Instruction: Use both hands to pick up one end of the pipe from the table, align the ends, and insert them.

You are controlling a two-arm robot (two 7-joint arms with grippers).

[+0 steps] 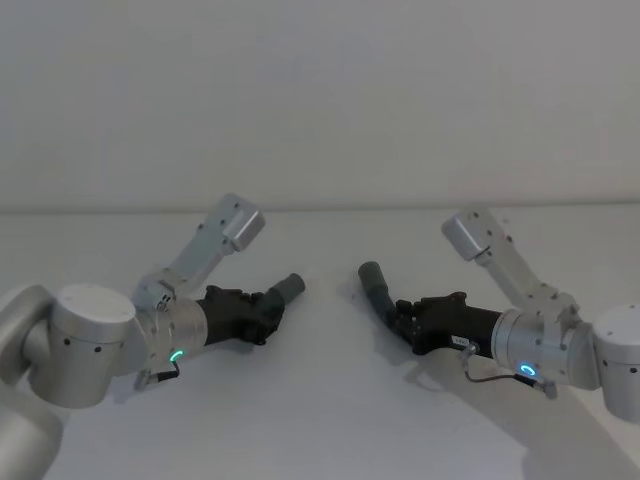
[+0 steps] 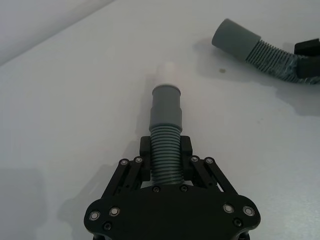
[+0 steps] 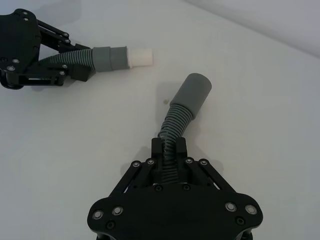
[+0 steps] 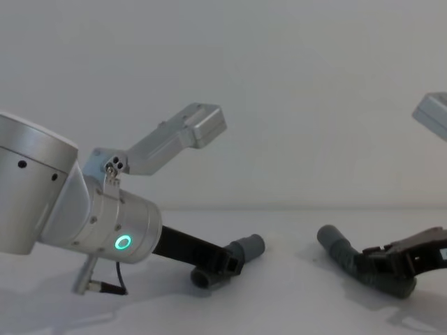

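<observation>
Now | left hand (image 2: 165, 151) clamps white-tipped pipe (image 2: 166, 112) | right hand (image 3: 169, 150) clamps bent pipe (image 3: 192, 92)

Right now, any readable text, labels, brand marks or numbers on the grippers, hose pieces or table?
None readable. The right gripper carries a small whitish label, too blurred to read; the left gripper, white-tipped hose piece, bent hose piece and table show no print. The left arm's green ring and the right arm's lit ring are plain light, not characters.

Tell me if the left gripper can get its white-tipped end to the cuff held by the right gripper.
Probably yes. The left gripper holds the white-tipped hose, the right gripper the bent hose; only bare table lies between white tip and grey cuff, though they are not yet aligned.
</observation>
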